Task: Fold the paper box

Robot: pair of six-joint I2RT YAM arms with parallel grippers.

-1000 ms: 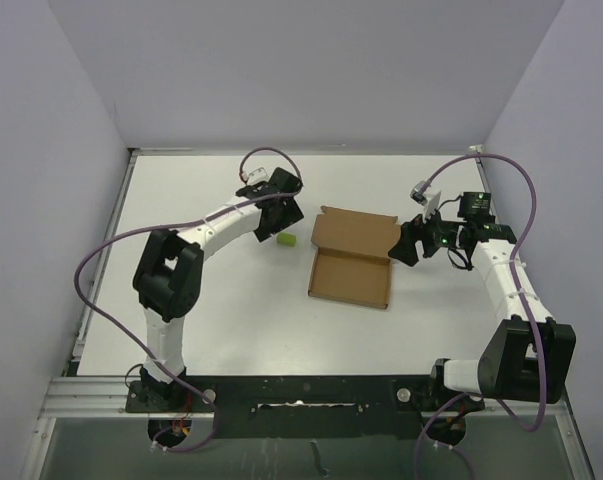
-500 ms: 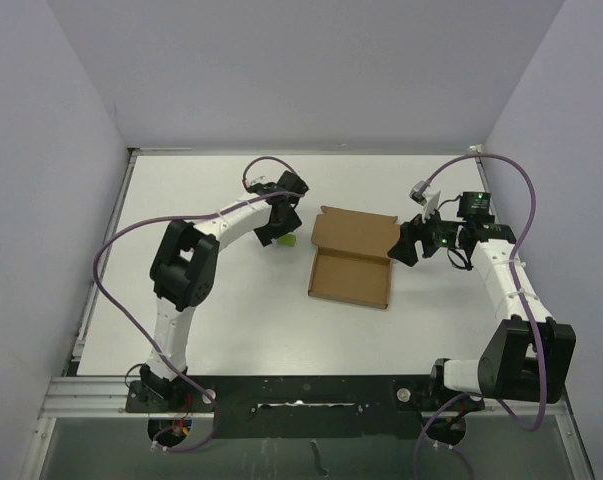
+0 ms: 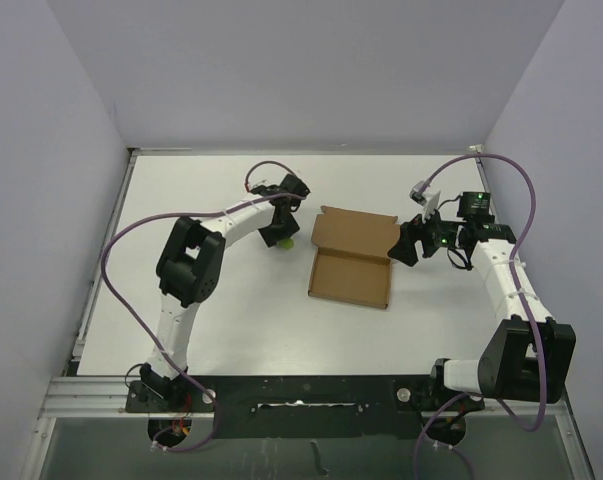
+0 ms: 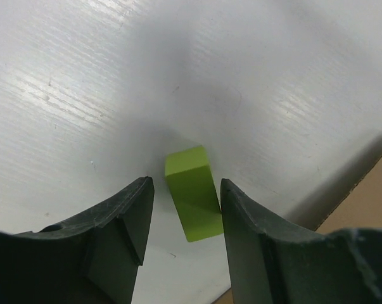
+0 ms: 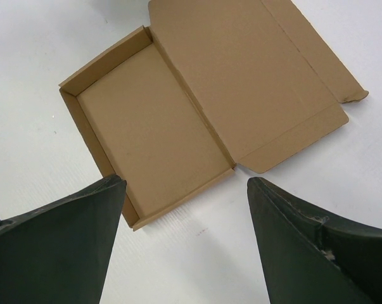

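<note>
Green block (image 4: 192, 196) between left hand (image 4: 184, 190) jaws, just beside paper box (image 3: 352, 262)

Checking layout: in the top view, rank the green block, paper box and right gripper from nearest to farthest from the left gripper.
1. green block, between the left gripper's fingers.
2. paper box, to its right, mid-table.
3. right gripper, beyond the box's right edge.

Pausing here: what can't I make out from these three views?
- Left wrist view: whether the left gripper touches the green block. One finger's edge overlaps it in the picture.
- Top view: the block is tiny and partly covered by that gripper.
- Left wrist view: the frame's edge leaves only a corner of the paper box.
- Right wrist view: the top edge cuts off the box's lid, and the bottom edge cuts off the right gripper.
</note>
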